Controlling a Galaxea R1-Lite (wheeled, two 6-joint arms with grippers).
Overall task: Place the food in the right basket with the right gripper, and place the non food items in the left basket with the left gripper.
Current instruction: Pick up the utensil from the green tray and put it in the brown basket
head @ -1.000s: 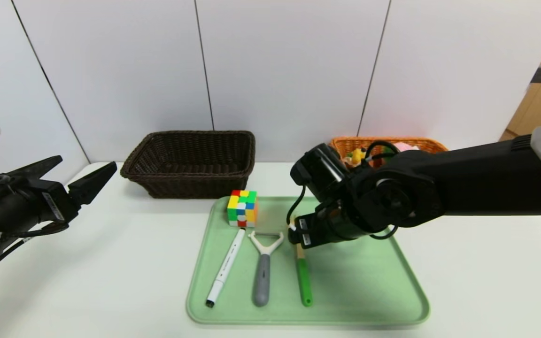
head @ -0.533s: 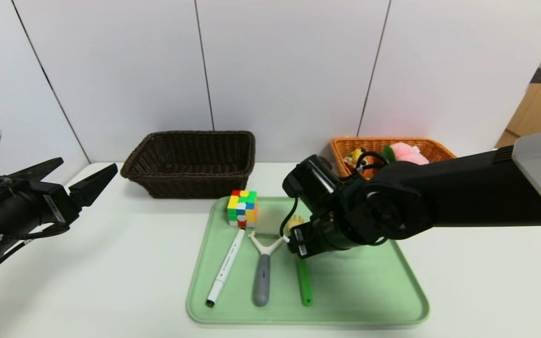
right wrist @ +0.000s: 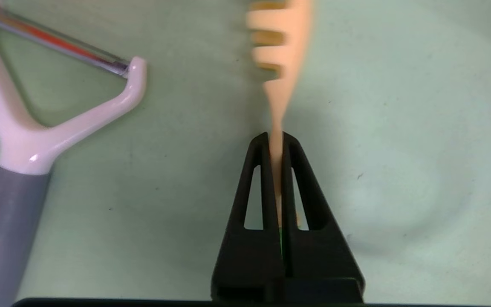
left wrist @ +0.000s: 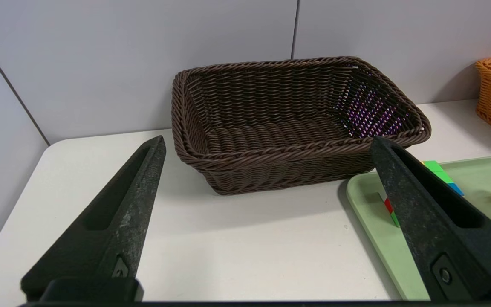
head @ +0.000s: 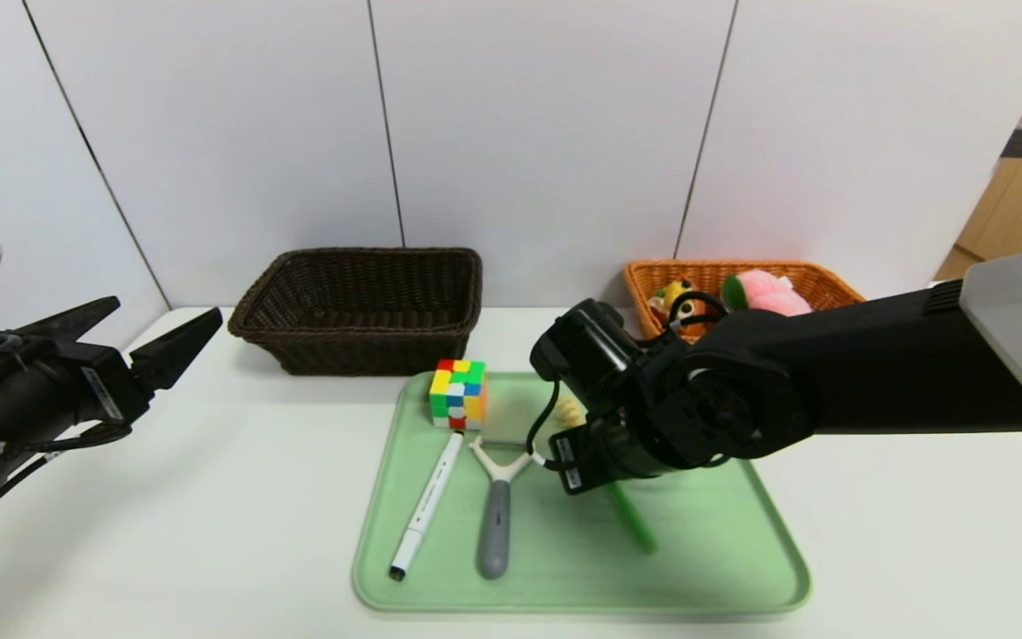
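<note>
A white table against grey wall panels carries a pale green tray (head: 742, 568). Over it the right gripper (right wrist: 276, 143) pinches the yellow spork (right wrist: 276, 51) at its neck, long axis running from the tines forward to the green handle, which slants, seemingly lifted, toward the robot. The dark brown basket (left wrist: 296, 123) lies leftward, nearer the left gripper (left wrist: 267, 149), parked with fingers spread.
</note>
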